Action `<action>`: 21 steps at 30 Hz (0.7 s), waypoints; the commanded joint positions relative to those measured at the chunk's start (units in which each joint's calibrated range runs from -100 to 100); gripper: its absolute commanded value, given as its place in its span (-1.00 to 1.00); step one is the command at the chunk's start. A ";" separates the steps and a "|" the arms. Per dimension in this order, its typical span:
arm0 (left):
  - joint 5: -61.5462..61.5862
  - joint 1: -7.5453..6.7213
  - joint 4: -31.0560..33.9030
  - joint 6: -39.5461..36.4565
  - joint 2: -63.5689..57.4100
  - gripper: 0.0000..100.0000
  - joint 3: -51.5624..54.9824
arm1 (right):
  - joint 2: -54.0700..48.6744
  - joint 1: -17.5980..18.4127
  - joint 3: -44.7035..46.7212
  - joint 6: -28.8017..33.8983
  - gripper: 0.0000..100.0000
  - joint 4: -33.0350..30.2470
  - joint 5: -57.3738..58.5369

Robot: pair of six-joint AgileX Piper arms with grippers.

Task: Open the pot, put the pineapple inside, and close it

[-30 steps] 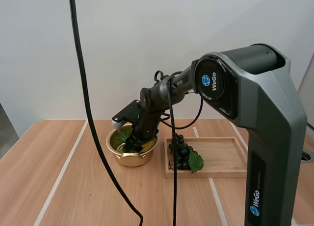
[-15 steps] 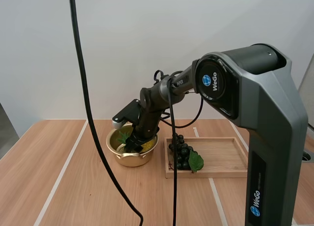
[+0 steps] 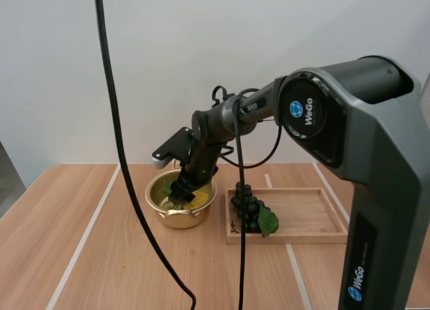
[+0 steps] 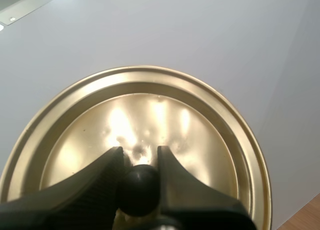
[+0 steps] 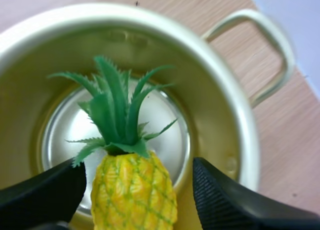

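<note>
My right gripper (image 5: 140, 172) sits open around the pineapple (image 5: 132, 200) down in the pot (image 5: 245, 125), so a crooked lift could knock it over. My left gripper (image 4: 140, 154) is clamped on the lid (image 4: 150, 110).

Right gripper (image 5: 140, 165) sits over the open pot (image 5: 235, 115). Its black fingers (image 5: 45, 195) stand apart, one at 9 o'clock of the pineapple (image 5: 132, 190) and one at 3 o'clock. The 9 o'clock finger is just beside the fruit; the other is clear of it. The pineapple is inside the pot, its green crown (image 5: 115, 115) pointing to 12 o'clock over the shiny base. A loop handle (image 5: 280, 45) is at 2 o'clock on the rim, above the wooden table (image 5: 295, 140).
</note>
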 commanded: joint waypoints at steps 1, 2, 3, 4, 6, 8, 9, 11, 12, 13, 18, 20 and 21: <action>-0.54 0.11 -0.06 -0.38 -0.24 -1.00 -0.42 | -2.99 0.02 -0.44 -0.38 1.00 -0.43 -0.01; -0.54 0.11 -0.06 -0.38 -0.24 -1.00 -0.42 | -3.81 0.02 -0.44 -0.38 1.00 -0.43 -0.01; -0.54 0.11 -0.06 -0.38 -0.24 -1.00 -0.42 | -4.67 0.02 -0.44 -0.38 1.00 -0.43 -0.01; -0.54 0.11 -0.06 -0.38 -0.24 -1.00 -0.42 | -5.38 0.02 -0.44 -0.38 1.00 -0.43 -0.01; -0.54 0.11 -0.06 -0.38 -0.24 -1.00 -0.42 | -7.26 0.02 -0.44 -0.38 1.00 -0.43 -0.01; -0.54 0.11 -0.06 -0.38 -0.24 -1.00 -0.42 | -9.05 0.02 -0.44 -0.38 1.00 -0.43 0.14; -0.33 0.11 -0.06 -0.38 -0.26 -1.00 -0.42 | -10.04 0.02 -0.44 -0.38 1.00 -0.43 0.51; 0.32 0.11 -0.06 -0.38 -0.26 -1.00 -0.42 | -12.09 0.02 -0.44 -0.38 1.00 -0.43 1.08; 0.81 0.11 -0.06 -0.38 -0.26 -1.00 -0.42 | -13.13 0.02 -0.44 -0.38 1.00 -0.74 1.41; 1.28 0.11 -0.06 -0.38 -0.26 -1.00 -0.42 | -14.18 0.02 -0.44 -0.25 1.00 -1.02 1.80; 0.64 0.11 -0.06 -0.38 -0.26 -1.00 -0.42 | -19.80 -0.85 -0.44 6.03 1.00 -5.92 1.06; -0.03 0.11 -0.06 -0.38 -0.26 -1.00 -0.42 | -21.92 -1.77 -0.44 9.69 1.00 -9.00 0.17; -0.56 0.11 -0.06 -0.38 -0.26 -1.00 -0.42 | -23.46 -2.75 -0.44 11.08 1.00 -10.46 0.02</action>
